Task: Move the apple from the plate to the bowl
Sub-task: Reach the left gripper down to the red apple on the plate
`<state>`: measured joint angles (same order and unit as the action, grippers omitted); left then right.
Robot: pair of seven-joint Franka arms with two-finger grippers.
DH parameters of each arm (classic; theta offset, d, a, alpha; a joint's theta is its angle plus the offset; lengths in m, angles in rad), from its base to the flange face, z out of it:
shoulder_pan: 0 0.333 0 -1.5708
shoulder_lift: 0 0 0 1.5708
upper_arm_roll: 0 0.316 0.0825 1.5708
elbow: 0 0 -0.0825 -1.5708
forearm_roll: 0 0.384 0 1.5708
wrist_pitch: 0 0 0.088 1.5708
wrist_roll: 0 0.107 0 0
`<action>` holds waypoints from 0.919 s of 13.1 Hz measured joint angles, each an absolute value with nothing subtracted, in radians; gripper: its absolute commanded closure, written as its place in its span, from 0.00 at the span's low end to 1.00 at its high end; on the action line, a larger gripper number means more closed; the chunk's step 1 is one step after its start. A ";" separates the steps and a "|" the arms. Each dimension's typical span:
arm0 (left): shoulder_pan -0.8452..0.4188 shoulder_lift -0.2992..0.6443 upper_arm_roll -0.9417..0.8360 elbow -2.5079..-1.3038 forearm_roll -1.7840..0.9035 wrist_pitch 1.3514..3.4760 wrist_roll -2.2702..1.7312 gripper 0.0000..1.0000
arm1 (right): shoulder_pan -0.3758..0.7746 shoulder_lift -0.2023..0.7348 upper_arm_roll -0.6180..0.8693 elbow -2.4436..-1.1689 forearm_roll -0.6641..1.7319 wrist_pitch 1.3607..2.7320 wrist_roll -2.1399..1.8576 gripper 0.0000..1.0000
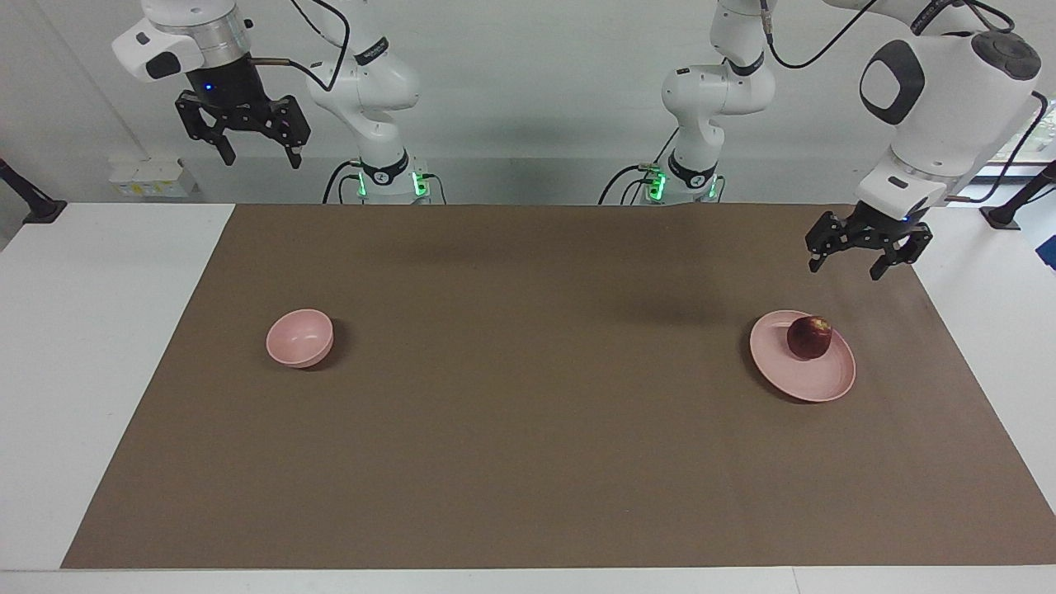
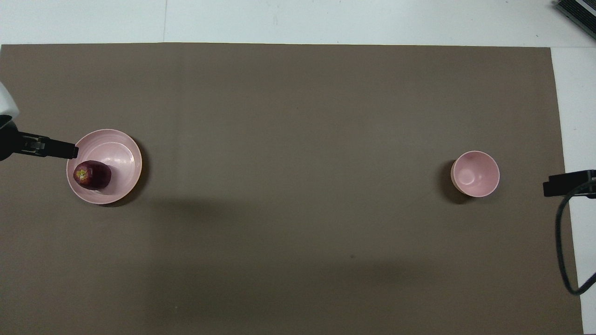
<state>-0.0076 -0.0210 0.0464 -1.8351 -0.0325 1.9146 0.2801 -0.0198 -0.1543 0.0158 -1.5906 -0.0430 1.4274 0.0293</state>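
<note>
A white table carries a brown paper mat; a flat pink plate and deep pink bowl sit well apart on it.

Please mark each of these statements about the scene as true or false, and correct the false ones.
1. The small dark red apple lies on the flat pale pink plate. True.
2. The small deep pink bowl holds an apple. False: it is empty.
3. The left hand grips the apple. False: it hangs open in the air, above the brown mat near the plate.
4. The right hand is raised, open and empty. True.
</note>
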 measured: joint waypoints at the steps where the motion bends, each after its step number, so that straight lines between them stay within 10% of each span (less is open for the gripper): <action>1: 0.011 -0.018 0.047 -1.865 -0.047 1.958 0.305 0.00 | -0.020 -0.154 0.016 -1.591 -0.043 1.427 0.029 0.00; 12: 0.075 0.106 0.048 -2.087 -0.134 2.270 0.412 0.00 | -0.020 -0.154 0.016 -1.591 -0.043 1.427 0.029 0.00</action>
